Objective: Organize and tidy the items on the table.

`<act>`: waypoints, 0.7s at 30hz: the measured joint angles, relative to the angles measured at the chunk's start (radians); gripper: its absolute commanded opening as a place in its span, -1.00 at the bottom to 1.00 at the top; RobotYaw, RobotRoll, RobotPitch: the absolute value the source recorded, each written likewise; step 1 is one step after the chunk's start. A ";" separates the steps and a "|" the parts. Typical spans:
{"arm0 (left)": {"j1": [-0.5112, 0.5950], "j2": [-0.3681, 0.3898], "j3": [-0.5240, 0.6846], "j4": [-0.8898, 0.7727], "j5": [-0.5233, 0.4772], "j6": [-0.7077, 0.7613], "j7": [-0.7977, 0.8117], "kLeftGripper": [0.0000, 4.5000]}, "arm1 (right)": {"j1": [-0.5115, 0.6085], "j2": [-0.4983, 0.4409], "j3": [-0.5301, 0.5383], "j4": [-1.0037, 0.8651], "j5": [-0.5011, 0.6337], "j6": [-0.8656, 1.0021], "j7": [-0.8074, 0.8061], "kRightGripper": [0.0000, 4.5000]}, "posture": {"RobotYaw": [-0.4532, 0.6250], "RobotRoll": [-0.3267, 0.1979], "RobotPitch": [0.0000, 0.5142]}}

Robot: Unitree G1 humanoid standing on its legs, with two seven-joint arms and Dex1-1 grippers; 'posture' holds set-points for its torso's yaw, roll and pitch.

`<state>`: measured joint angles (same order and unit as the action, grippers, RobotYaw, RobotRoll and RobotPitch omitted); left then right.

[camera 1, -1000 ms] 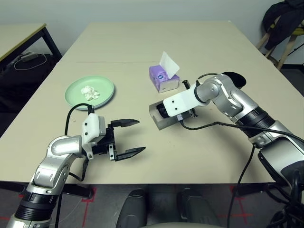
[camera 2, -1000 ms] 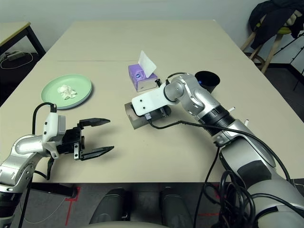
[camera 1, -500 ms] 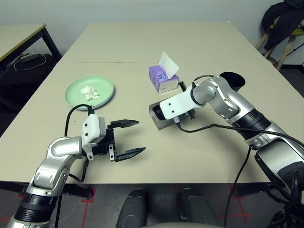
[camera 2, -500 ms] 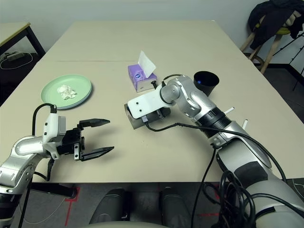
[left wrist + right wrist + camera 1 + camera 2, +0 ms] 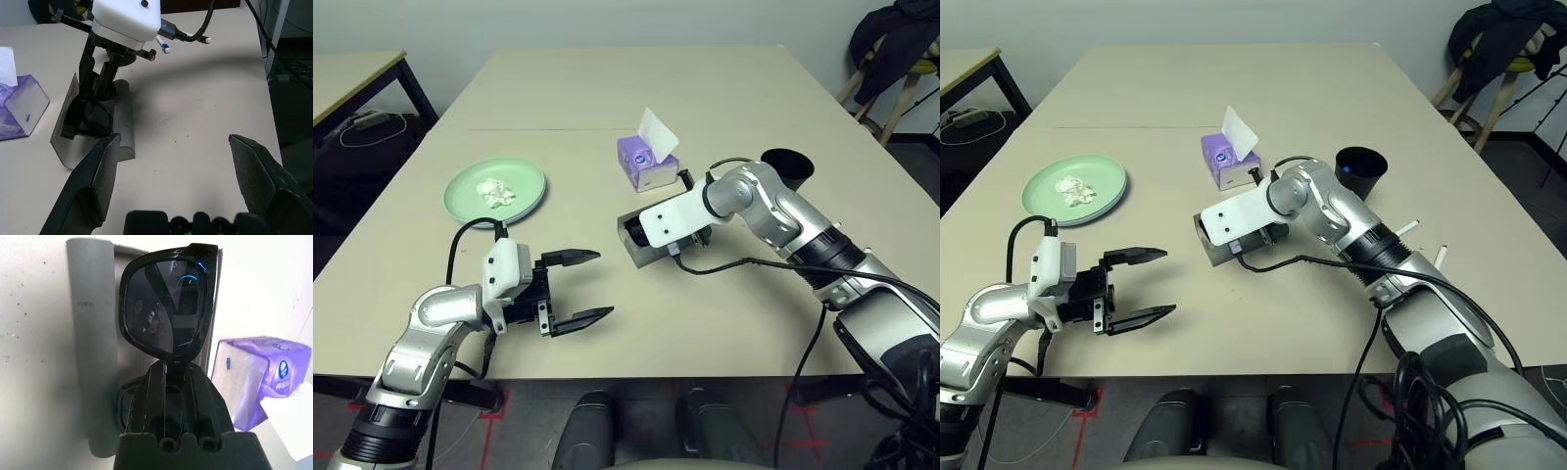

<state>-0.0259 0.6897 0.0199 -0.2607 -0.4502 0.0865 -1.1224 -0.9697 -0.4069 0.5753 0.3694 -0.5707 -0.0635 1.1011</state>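
A: Fingers of the right gripper [image 5: 168,369] are pinched tight on the bridge of the black plastic sunglasses [image 5: 168,298], one dark lens standing just past the tips and the other low between them.

B: And around them?

A: Right beyond the lens lies the open grey glasses case [image 5: 641,243], its rounded lid [image 5: 95,357] to one side and the flat flap behind the frame. The sunglasses hang at the case's mouth, partly inside it. I cannot tell whether they touch its floor.

B: How should they handle?

A: Light and stiff, I judge, with glossy lenses that would scratch or slip. The bridge is the sensible hold, clear of the lenses and of hinges that could fold. The case looks light too, so a push may slide it along the large beige table [image 5: 724,108].

B: Further out?

A: Just past the case stands the purple soft plastic tissue pack [image 5: 647,163] with a white sheet sticking up. The black round cup [image 5: 786,165] sits beyond the right forearm. The left gripper [image 5: 578,287], well apart from the case, hovers with its fingers spread wide and nothing between them. Farther off is the mint green round plate [image 5: 495,189] carrying a white crumpled tissue wad [image 5: 495,192].

B: Any change from a second ago?

A: Hardly. The right elbow has swung slightly, with the grip still shut at the case; the left arm stays put.
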 measured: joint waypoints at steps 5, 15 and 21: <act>0.002 0.000 0.000 0.000 0.000 0.003 0.000 1.00 | -0.007 0.003 0.000 0.028 0.005 -0.020 -0.009 -0.80 | 0.06 0.25 -0.76; 0.013 0.000 0.000 -0.002 0.000 0.004 0.010 1.00 | -0.031 0.010 0.012 0.135 -0.018 -0.112 -0.051 -0.80 | 0.09 0.25 -0.74; 0.032 0.000 0.000 -0.009 0.000 0.005 0.012 1.00 | -0.046 0.020 0.014 0.177 -0.027 -0.164 -0.073 -0.80 | 0.09 0.25 -0.73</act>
<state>0.0056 0.6896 0.0199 -0.2698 -0.4501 0.0911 -1.1101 -1.0158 -0.3871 0.5891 0.5462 -0.5980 -0.2279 1.0279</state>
